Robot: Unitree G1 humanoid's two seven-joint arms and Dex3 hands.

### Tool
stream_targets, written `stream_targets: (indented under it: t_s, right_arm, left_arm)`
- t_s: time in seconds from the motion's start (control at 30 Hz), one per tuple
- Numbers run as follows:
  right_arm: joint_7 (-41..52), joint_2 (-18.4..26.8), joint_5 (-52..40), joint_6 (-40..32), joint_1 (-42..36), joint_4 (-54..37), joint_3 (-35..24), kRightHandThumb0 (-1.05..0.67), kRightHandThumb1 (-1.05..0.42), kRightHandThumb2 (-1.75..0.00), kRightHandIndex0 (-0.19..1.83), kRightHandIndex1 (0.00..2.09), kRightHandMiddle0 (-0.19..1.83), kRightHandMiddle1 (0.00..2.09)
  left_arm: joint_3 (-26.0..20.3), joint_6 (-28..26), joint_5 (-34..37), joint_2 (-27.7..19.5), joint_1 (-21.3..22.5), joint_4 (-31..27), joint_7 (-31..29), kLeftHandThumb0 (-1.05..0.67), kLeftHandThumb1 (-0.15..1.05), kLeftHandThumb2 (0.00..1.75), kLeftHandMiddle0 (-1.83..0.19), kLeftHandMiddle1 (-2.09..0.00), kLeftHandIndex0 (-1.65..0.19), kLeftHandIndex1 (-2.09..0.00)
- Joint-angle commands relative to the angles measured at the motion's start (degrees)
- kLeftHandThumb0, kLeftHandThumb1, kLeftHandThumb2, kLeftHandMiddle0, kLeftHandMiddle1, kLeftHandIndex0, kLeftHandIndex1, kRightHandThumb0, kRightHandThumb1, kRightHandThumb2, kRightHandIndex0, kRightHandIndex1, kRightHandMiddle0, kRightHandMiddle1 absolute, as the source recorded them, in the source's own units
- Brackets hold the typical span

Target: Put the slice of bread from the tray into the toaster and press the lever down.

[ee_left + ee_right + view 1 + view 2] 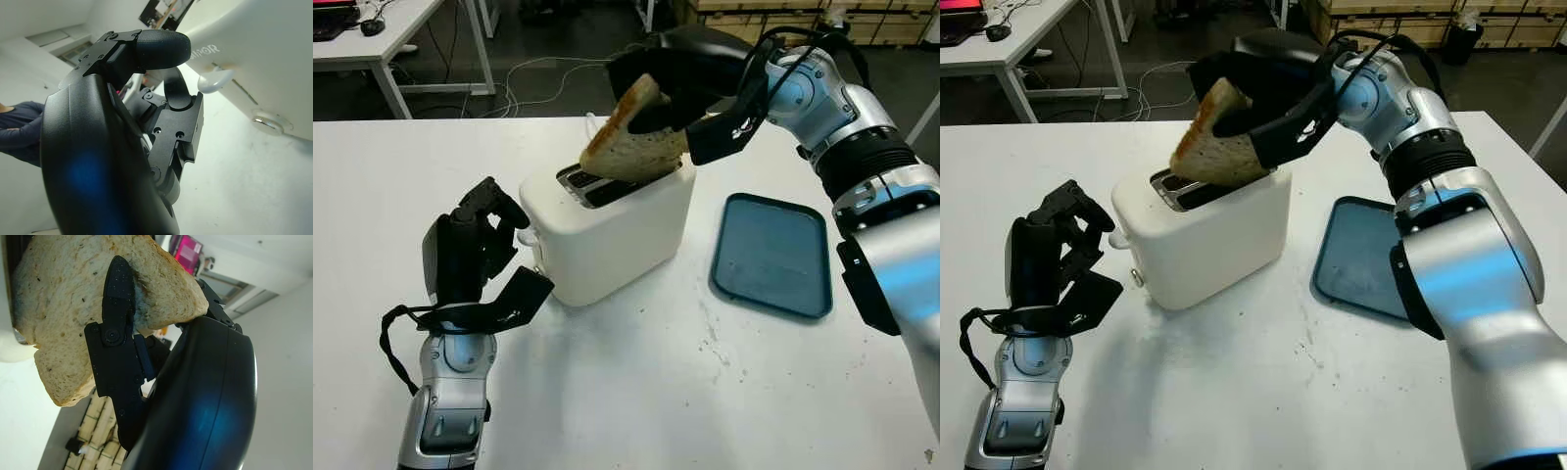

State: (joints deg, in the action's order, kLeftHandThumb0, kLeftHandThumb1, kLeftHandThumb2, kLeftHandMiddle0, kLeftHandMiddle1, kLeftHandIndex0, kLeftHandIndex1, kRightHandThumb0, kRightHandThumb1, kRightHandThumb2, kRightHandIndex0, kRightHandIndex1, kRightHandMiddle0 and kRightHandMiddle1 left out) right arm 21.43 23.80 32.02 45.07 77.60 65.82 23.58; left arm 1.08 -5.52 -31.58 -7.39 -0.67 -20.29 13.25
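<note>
Head views: right hand (671, 93) clamped on the bread slice (631, 137), tilted, lower edge at the slot of the toaster (607, 225); tray (771, 257) bare on the tabletop (636, 392); left hand (475, 250) beside the toaster, fingers curled, holding nothing. Left wrist view: lever (215, 79) just beyond the fingertips (161, 49). Right wrist view: fingers (117, 293) pinch the slice. Step: insertion; next I'd square the slice to the slot, lower, release, then press the lever.
</note>
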Motion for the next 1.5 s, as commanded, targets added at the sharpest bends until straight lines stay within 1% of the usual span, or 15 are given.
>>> stream_targets:
  t_s: [0.0,0.17,0.33,0.53,0.77,1.03,1.17,1.2,1.23,1.27,1.3,1.33,1.37,1.4,1.47]
  right_arm:
    - [-0.19,0.87,0.8,0.88,0.21,0.02,0.8,-0.49,-0.92,-0.44,1.13,1.75,0.86,1.75]
    - [0.14,1.22,2.61,1.74,0.76,-0.43,2.81,-0.51,-0.92,-0.43,1.13,1.75,0.86,1.75]
    - [1.58,1.33,3.03,2.86,1.19,-1.49,4.04,-0.52,-0.92,-0.43,1.13,1.75,0.85,1.75]
    - [3.87,0.94,2.78,3.39,1.33,-2.84,4.6,-0.52,-0.92,-0.43,1.12,1.75,0.84,1.75]
    - [6.51,0.62,2.5,3.63,1.86,-4.59,4.82,-0.53,-0.92,-0.45,1.12,1.75,0.84,1.75]
    - [6.6,-0.26,3.72,3.64,1.85,-4.74,5.81,-0.53,-0.92,-0.44,1.15,1.75,0.87,1.75]
    - [4.66,-1.19,4.26,3.13,1.12,-4.23,6.33,-0.63,-0.92,-0.41,1.11,1.75,0.78,1.73]
    - [5.01,-1.27,4.43,2.79,1.12,-4.18,6.61,-0.7,-0.92,-0.4,1.03,1.75,0.74,1.69]
    - [5.53,-1.19,4.83,2.58,1.21,-4.29,7.07,-0.79,-0.92,-0.4,0.79,1.5,0.67,1.41]
    - [6.27,-1.02,5.1,2.49,1.26,-4.45,7.47,-0.84,-0.92,-0.41,0.68,1.32,0.67,1.13]
    - [6.75,-0.88,5.27,2.55,1.27,-4.56,7.69,-0.89,-0.92,-0.4,0.53,1.0,0.65,0.73]
    - [6.86,-0.62,5.62,2.98,1.26,-4.78,7.96,-0.9,-0.92,-0.4,0.46,0.85,0.64,0.5]
    - [6.77,-0.4,5.88,3.35,1.23,-4.98,8.13,-0.91,-0.92,-0.4,0.35,0.83,0.61,0.34]
    - [6.47,-0.21,6.11,3.65,1.17,-5.17,8.3,-0.91,-0.92,-0.4,0.26,0.89,0.6,0.23]
    - [5.79,0.11,6.68,3.56,1.01,-5.6,8.62,-0.91,-0.92,-0.42,0.09,1.01,0.55,0.11]
  left_arm:
    - [0.36,0.16,-0.92,0.28,0.13,0.14,0.63,0.02,0.86,0.54,-0.99,-1.75,-0.69,-1.75]
    - [0.35,0.52,0.25,0.84,0.19,0.2,0.5,0.03,0.87,0.55,-0.99,-1.75,-0.69,-1.75]
    - [0.78,-0.48,-0.94,1.0,-0.1,-0.24,0.37,0.0,0.87,0.55,-0.98,-1.75,-0.67,-1.75]
    - [0.76,0.53,0.0,1.3,-0.25,0.05,0.81,0.02,0.88,0.54,-0.98,-1.75,-0.67,-1.75]
    - [0.8,-0.22,-1.1,1.29,-0.49,-0.34,0.89,0.0,0.88,0.52,-0.97,-1.75,-0.66,-1.75]
    - [0.91,-0.14,-1.1,1.69,-0.53,-0.39,0.63,0.02,0.89,0.5,-0.97,-1.75,-0.65,-1.75]
    - [0.95,0.7,-0.88,1.71,-0.51,0.13,0.91,0.02,0.89,0.5,-0.98,-1.75,-0.66,-1.75]
    - [0.97,0.59,-0.86,1.73,-0.61,0.0,0.8,0.01,0.89,0.5,-0.98,-1.75,-0.66,-1.75]
    - [1.01,0.41,-1.01,1.74,-0.69,-0.11,0.75,0.01,0.9,0.5,-0.98,-1.75,-0.66,-1.75]
    - [1.04,0.2,-1.16,1.8,-0.74,-0.2,0.77,0.01,0.9,0.5,-0.98,-1.75,-0.66,-1.75]
    - [1.06,0.03,-1.29,1.86,-0.75,-0.26,0.82,0.01,0.9,0.49,-0.97,-1.75,-0.66,-1.75]
    - [1.08,0.04,-1.33,1.9,-0.74,-0.23,0.9,0.01,0.9,0.49,-0.97,-1.75,-0.66,-1.75]
    - [1.07,0.21,-1.15,1.94,-0.73,-0.18,0.92,0.01,0.9,0.49,-0.98,-1.75,-0.66,-1.75]
    - [1.1,0.32,-1.1,1.94,-0.7,-0.18,0.9,0.02,0.91,0.49,-0.98,-1.75,-0.66,-1.75]
    - [1.12,0.46,-0.89,2.03,-0.65,-0.22,0.87,0.02,0.91,0.49,-0.98,-1.75,-0.66,-1.75]
